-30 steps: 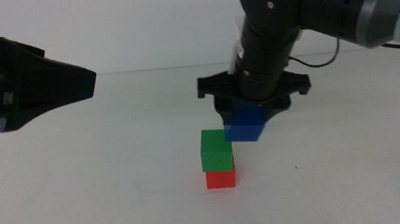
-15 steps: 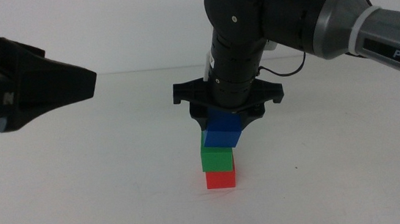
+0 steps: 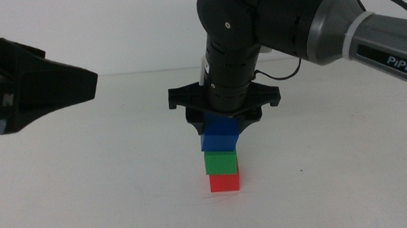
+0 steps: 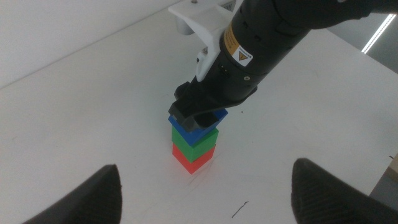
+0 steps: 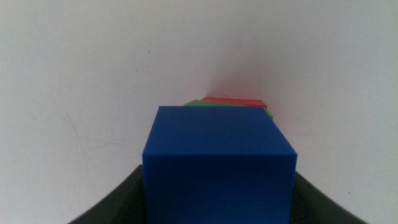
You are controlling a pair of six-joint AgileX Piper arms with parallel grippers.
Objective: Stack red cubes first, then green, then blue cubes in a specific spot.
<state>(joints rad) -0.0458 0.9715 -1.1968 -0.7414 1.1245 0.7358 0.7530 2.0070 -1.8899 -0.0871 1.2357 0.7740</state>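
The blue cube (image 3: 220, 135) sits directly over the green cube (image 3: 221, 162), which rests on the red cube (image 3: 224, 181) on the white table (image 3: 121, 189); from the middle view blue looks to be touching green's top or just shy of it, and I cannot tell which. It is set slightly off square, its top leaning a little toward the right side of that view. The right gripper (image 3: 222, 126) comes straight down over the tower and pinches the blue cube between its jaws. So red and green are done, and blue is at its place but not released; what remains, as I judge it, is to settle it flat, let go and lift clear without nudging the tower. The left gripper (image 4: 205, 193) waits well apart at the table's left, jaws spread and holding nothing.
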